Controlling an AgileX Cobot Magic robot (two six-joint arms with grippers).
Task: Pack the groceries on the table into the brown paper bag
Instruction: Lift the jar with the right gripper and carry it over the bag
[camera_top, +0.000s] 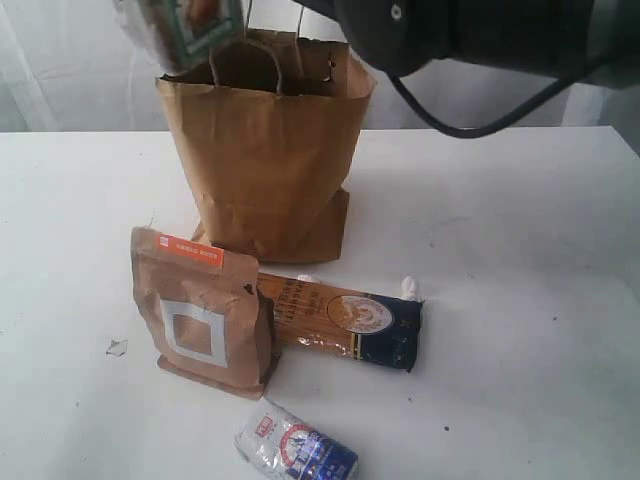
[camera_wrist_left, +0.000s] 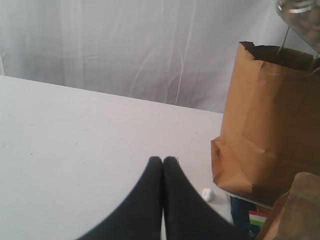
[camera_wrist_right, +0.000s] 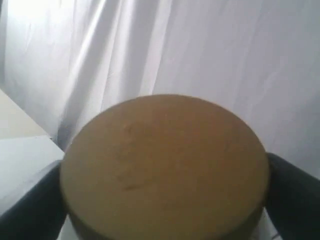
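The brown paper bag (camera_top: 265, 150) stands upright and open at the back of the table (camera_top: 520, 300). Just above its left rim hangs the gold-lidded clear jar (camera_top: 190, 25), tilted, with my right gripper (camera_wrist_right: 165, 185) shut on it; the gold lid (camera_wrist_right: 165, 160) fills the right wrist view. In front of the bag stand the brown pouch with orange label (camera_top: 205, 315), the spaghetti pack (camera_top: 345, 320) lying flat, and the small white-blue packet (camera_top: 295, 450). My left gripper (camera_wrist_left: 163, 160) is shut and empty, well up over bare table left of the bag (camera_wrist_left: 270, 115). The can and bottle are out of view.
My right arm (camera_top: 450, 30) crosses the top of the exterior view above the bag. A small white scrap (camera_top: 408, 288) lies behind the spaghetti pack, another scrap (camera_top: 117, 347) left of the pouch. White curtains hang behind the table.
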